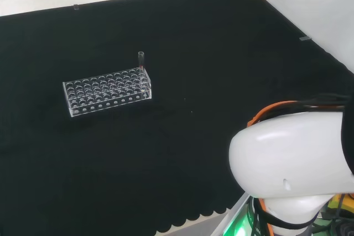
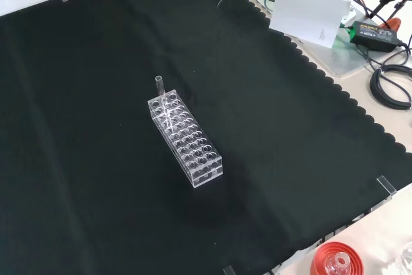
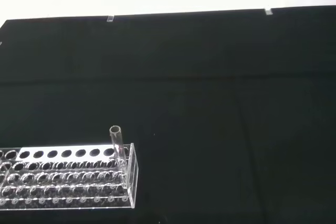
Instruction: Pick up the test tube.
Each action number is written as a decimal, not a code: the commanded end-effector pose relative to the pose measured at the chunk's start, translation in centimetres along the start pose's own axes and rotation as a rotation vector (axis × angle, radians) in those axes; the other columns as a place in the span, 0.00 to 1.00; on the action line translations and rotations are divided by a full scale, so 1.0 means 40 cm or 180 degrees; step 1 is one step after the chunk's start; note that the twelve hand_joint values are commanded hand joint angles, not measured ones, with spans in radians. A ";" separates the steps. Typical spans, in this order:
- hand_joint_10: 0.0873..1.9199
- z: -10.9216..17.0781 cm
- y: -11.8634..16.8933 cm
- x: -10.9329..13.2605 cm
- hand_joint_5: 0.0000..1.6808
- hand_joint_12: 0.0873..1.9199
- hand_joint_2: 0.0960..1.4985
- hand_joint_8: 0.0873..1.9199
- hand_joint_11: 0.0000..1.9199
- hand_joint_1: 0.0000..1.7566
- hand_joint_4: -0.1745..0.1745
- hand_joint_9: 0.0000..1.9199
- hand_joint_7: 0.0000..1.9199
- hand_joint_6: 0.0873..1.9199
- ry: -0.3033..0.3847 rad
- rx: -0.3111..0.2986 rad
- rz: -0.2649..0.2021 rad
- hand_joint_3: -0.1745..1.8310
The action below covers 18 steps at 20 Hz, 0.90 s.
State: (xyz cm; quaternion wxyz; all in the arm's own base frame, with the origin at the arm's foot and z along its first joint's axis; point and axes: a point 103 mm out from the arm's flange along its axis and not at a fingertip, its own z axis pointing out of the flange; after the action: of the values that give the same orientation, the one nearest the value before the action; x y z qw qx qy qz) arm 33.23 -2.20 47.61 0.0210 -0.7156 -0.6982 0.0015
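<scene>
Front view: a tube stands upright in the rack's 11 o'clock corner hole, bare cloth all round; hand's fingers, cannot tell.

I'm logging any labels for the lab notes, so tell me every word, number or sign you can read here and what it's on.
No text can be read.
Test tube: no marking shows.
Clear rack: no label shows.
White card in the front view: one small dark mark, too small to read.
Black box beside it: a pale label, too small to read.
</scene>
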 end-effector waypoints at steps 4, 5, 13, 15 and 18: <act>0.48 0.071 0.173 0.065 0.16 0.79 0.46 0.43 0.00 0.41 0.40 0.12 0.12 0.07 -0.0108 0.0157 -0.0429 0.31; 0.48 0.081 0.188 0.071 0.16 0.80 0.45 0.43 0.00 0.42 0.40 0.12 0.13 0.07 -0.0107 0.0181 -0.0448 0.31; 0.47 0.173 0.268 0.094 0.19 0.81 0.44 0.43 0.02 0.46 0.39 0.16 0.17 0.07 0.0092 0.0375 -0.0598 0.32; 0.47 0.201 0.284 0.099 0.19 0.80 0.43 0.43 0.03 0.47 0.39 0.16 0.18 0.07 0.0125 0.0450 -0.0642 0.32; 0.47 0.244 0.306 0.107 0.20 0.80 0.43 0.43 0.03 0.48 0.38 0.17 0.18 0.07 0.0154 0.0551 -0.0697 0.33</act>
State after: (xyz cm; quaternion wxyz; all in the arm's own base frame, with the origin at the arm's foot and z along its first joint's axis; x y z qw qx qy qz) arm 43.06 0.94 39.85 0.0784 -0.6515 -0.7532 0.0459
